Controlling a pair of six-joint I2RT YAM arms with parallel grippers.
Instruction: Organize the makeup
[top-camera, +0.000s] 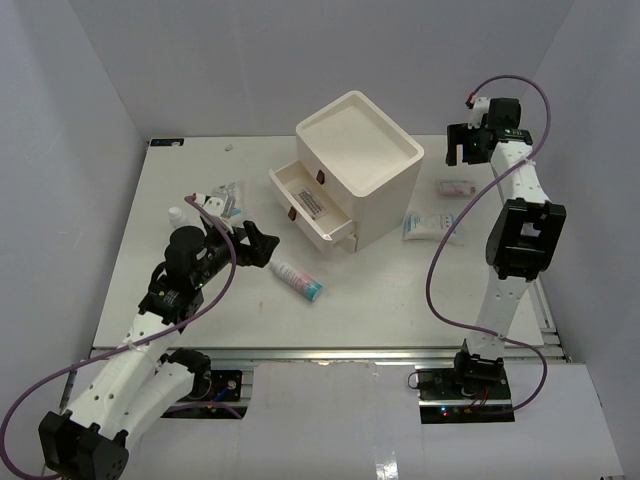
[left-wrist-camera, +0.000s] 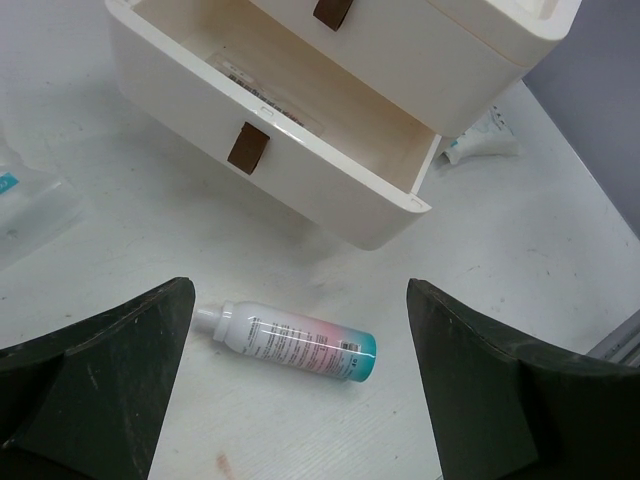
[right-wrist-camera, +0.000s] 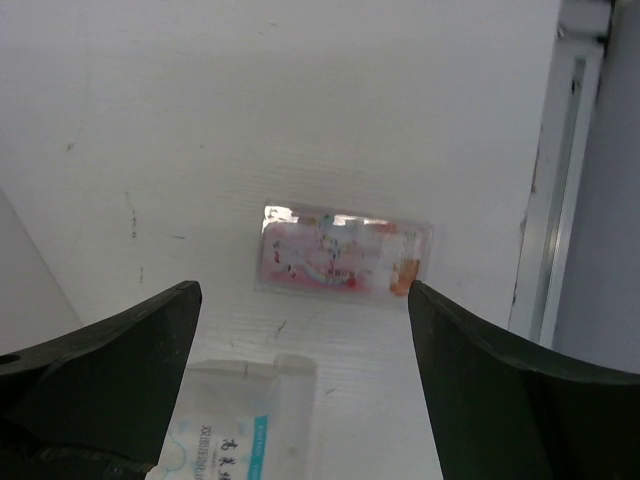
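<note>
A white bottle with a pink band and teal end (top-camera: 297, 279) lies on its side in front of the cream drawer box (top-camera: 380, 165). In the left wrist view the bottle (left-wrist-camera: 290, 342) lies on the table below and between the fingers of my left gripper (left-wrist-camera: 298, 290), which is open and empty. My left gripper (top-camera: 262, 245) hovers just left of the open lower drawer (top-camera: 310, 205). My right gripper (right-wrist-camera: 303, 290) is open above a pink-print sachet (right-wrist-camera: 345, 250); a blue-print sachet (right-wrist-camera: 240, 420) lies nearer. Both sachets (top-camera: 456, 187) (top-camera: 432, 226) rest right of the box.
More clear sachets (top-camera: 225, 200) and a small white bottle (top-camera: 178, 214) lie at the left of the table. A flat printed item lies inside the open drawer (left-wrist-camera: 265, 85). A metal rail (right-wrist-camera: 555, 180) runs along the table's right edge, with the enclosure wall close behind it.
</note>
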